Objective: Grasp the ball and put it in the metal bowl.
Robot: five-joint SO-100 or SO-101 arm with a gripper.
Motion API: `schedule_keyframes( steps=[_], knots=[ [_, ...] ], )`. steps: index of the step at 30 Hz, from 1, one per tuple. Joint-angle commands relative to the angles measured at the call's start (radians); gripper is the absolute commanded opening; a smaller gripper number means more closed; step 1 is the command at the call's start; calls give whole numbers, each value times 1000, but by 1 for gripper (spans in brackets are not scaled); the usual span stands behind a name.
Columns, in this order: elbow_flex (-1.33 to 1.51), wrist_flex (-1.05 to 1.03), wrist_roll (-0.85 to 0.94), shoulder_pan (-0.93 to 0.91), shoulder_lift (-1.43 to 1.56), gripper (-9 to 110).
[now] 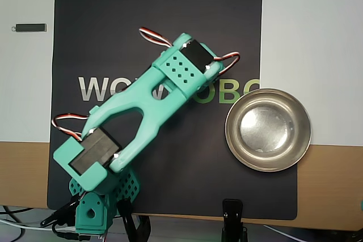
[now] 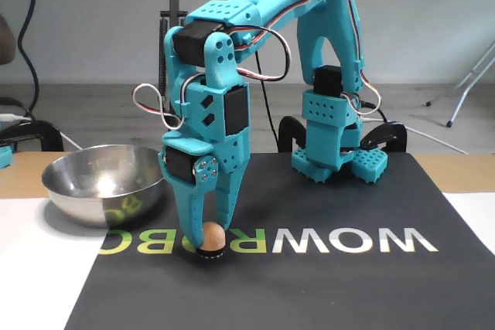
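Observation:
In the fixed view the small orange-peach ball (image 2: 213,233) rests on a little black ring on the dark mat, over the printed letters. My teal gripper (image 2: 209,242) points straight down, its two fingers pressed against the ball's left and right sides. The metal bowl (image 2: 100,187) stands empty just left of the gripper in that view. In the overhead view the bowl (image 1: 283,151) lies right of the arm (image 1: 164,92), at the mat's right edge. The arm hides both ball and fingers from above.
A black mat (image 1: 113,21) with large printed letters covers the middle of the table, with white sheets on either side. The arm's base (image 2: 336,152) stands at the mat's back edge. A small dark bar (image 1: 29,27) lies on the left sheet, and a black clamp (image 1: 232,213) grips the table edge.

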State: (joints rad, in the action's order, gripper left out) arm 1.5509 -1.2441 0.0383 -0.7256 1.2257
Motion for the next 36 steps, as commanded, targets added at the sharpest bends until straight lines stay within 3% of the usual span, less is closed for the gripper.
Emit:
schedule_keyframes(
  steps=[1, 18, 36],
  knots=[
    [-15, -5, 0, -2, 61, 23],
    [-172, -114, -2, 2, 69, 23],
    [-183, -190, -2, -2, 265, 23]
  ],
)
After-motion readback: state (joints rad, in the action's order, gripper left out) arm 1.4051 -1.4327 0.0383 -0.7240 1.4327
